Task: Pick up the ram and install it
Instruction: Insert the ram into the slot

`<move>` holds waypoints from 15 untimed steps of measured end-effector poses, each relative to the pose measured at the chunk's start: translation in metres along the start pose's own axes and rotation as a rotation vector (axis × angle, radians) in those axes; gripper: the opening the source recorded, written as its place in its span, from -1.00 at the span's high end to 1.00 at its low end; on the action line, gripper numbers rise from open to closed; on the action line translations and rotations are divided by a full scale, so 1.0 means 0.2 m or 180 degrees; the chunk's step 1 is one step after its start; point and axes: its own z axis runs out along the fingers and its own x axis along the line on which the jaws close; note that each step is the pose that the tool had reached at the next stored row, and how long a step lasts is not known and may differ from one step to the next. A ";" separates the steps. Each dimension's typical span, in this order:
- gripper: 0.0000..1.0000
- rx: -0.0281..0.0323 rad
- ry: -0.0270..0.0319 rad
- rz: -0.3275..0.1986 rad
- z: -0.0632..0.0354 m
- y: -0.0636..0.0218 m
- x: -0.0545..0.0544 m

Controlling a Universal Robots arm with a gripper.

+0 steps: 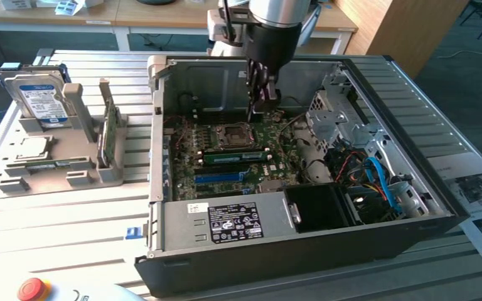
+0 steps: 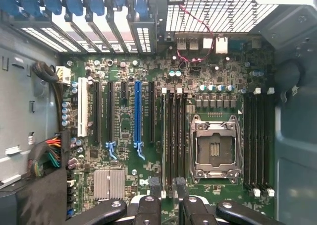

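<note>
A green ram stick (image 1: 107,133) stands on edge in a grey holder at the exterior view's left, apart from the arm. Another green stick (image 1: 236,157) sits across the motherboard (image 1: 224,169) just in front of the CPU socket (image 1: 231,135). My gripper (image 1: 258,115) hangs inside the open computer case (image 1: 442,194), above the board and well clear of it. In the wrist view, my gripper (image 2: 167,197) is open over the dark memory slots (image 2: 173,136) beside the CPU socket (image 2: 215,150). Nothing is between its black fingers (image 2: 154,195).
A silver hard drive (image 1: 40,94) with a blue label stands in the same grey rack (image 1: 57,175) at the exterior view's left. A grey power supply (image 1: 224,222) and blue cables (image 1: 383,182) fill the case's near side. A long blue slot (image 2: 137,113) runs beside the memory slots.
</note>
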 end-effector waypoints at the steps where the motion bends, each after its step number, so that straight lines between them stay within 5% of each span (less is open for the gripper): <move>1: 0.51 0.0000 0.0000 0.0000 -0.009 0.000 0.00; 15: 0.51 0.0000 -0.0001 0.0000 -0.124 0.002 0.00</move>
